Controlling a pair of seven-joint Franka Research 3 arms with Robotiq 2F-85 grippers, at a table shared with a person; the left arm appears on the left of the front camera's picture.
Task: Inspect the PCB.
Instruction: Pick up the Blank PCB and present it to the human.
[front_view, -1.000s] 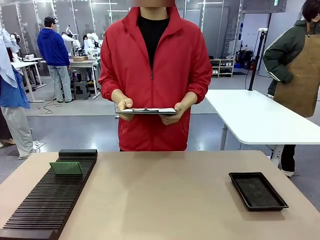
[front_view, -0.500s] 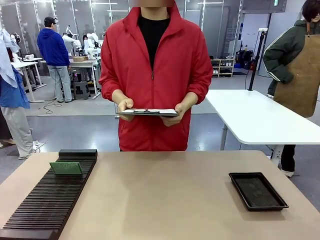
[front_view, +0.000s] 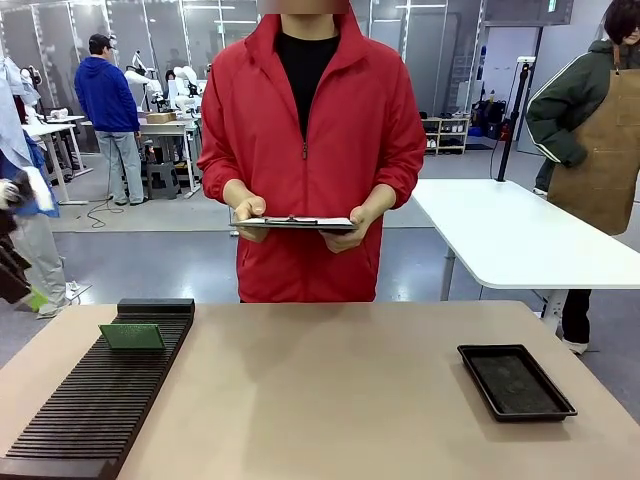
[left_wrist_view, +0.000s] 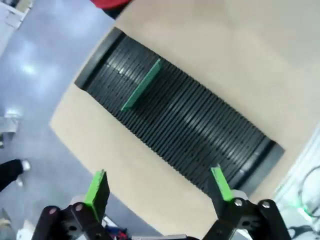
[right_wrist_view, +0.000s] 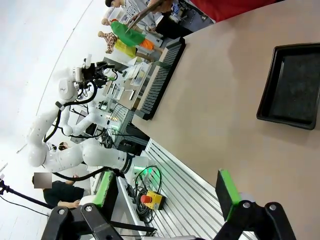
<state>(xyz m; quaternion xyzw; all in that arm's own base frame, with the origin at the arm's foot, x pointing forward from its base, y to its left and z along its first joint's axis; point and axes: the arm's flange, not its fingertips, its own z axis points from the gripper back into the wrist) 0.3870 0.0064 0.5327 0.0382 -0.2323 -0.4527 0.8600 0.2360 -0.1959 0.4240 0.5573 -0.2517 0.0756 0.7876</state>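
Left wrist view shows the PCB (left_wrist_view: 141, 85) edge-on, front view its face; left tool (left_wrist_view: 158, 176) and right tool (right_wrist_view: 165, 181) both gape.

I can read no writing here: the PCB (front_view: 131, 336) at the far left is too small, and the person's clipboard (front_view: 293, 222) lies edge-on.

Table (front_view: 320, 400): broad middle strip bare, open passage from near edge to far. Left side: long black slotted rack (front_view: 95, 405), one PCB (front_view: 131, 336) upright near its far end, slots before it free. Right side: shallow black tray (front_view: 515, 381). Beyond far edge: person (front_view: 310, 150) holding clipboard (front_view: 293, 222).
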